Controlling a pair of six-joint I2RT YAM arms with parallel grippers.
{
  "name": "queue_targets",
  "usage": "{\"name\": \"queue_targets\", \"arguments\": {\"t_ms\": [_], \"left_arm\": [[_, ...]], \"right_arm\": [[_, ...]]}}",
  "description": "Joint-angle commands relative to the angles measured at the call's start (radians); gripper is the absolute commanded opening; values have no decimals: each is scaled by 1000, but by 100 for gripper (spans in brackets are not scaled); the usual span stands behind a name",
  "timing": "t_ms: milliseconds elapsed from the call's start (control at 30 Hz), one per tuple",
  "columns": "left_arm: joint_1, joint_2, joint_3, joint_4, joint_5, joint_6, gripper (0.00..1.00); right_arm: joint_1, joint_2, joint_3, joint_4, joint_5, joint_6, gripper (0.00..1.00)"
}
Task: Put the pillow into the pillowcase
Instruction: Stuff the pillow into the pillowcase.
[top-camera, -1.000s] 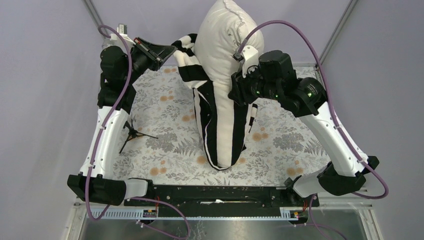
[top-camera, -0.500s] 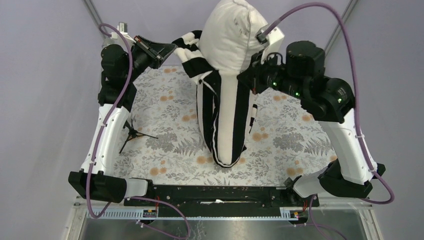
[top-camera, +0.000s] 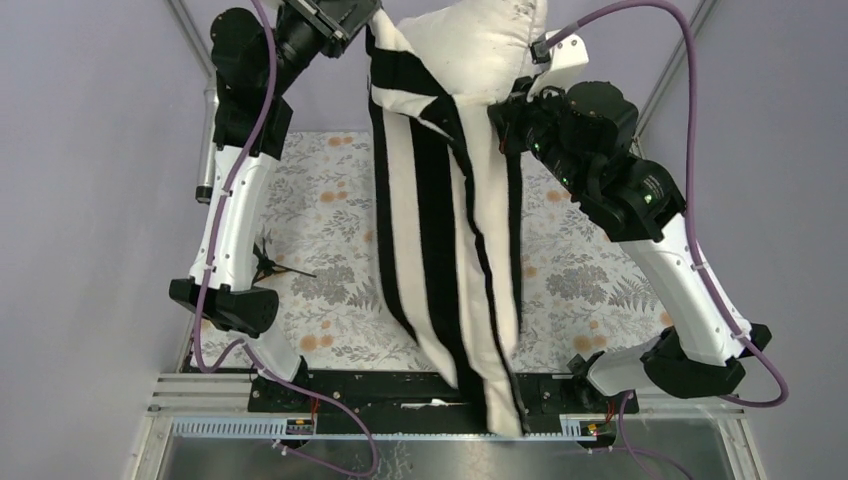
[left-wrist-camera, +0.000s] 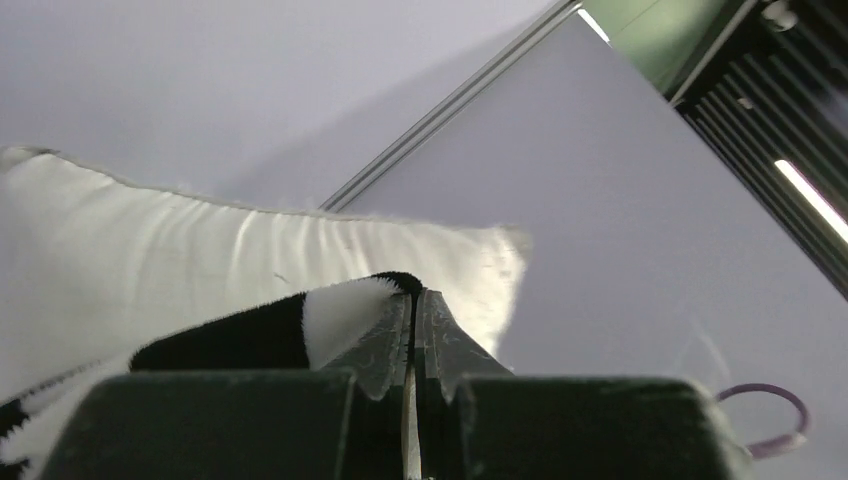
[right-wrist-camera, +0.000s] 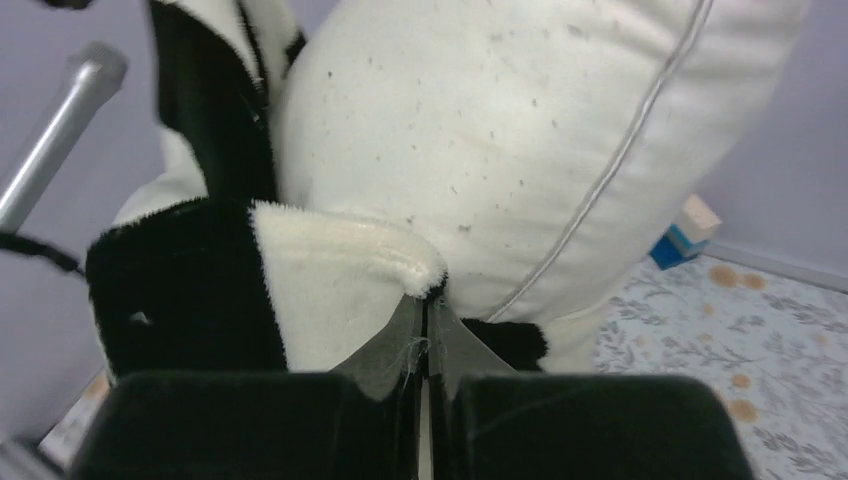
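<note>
With left gripper and right gripper clamped tight on case rim at upper centre, lift evenly and shake gently to sink pillow in.

Higher now: pillowcase with pillow.

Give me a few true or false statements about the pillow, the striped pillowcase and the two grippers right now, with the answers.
1. The left gripper is pinched shut on the edge of the pillowcase. True.
2. The pillow is fully inside the pillowcase. False: its top sticks out above the opening.
3. The right gripper is open and holds nothing. False: it is shut on the pillowcase rim.
4. The table covering has a floral print. True.
</note>
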Motion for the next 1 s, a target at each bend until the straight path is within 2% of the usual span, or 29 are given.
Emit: {"name": "queue_targets", "arguments": {"t_ms": [0,100,167,200,267,367,433,467,533,600,700,767,867,967], "left_arm": [[-8,2,139,189,-59,-48,0],[-53,-73,-77,239,-61,-18,0],[-66,-90,-195,269,-47,-26,0],[-74,-80,-210,264,-38,-27,0],[-82,-26,-145,239,-32,-16,0],[-64,109,178,130,-47,1,0],[-34,216,407,110,-65,-50,0],[-16,251,463,144,-61,-101,0],[11,258,424,249,-43,-169,0],[16,201,272,271,-19,-132,0],[22,58,-111,373,25,-116,0],[28,48,-208,366,44,-101,0],[6,157,-89,308,103,-115,0],[-52,299,159,194,96,-86,0]], "right_arm": [[-18,25,161,213,245,-89,0],[-25,220,631,181,304,-171,0],[-24,291,799,206,302,-184,0],[-25,286,796,225,278,-162,0],[-23,204,621,294,187,-70,0],[-23,44,245,399,145,-21,0],[-23,-21,68,409,148,-11,0],[-23,-46,-14,414,145,-10,0],[-23,-70,-120,417,122,-19,0],[-22,-71,-156,402,105,-21,0],[-23,-56,-176,395,83,-20,0],[-22,-27,-137,387,70,-19,0],[-23,50,9,378,123,-58,0],[-47,154,249,371,182,-142,0]]}}
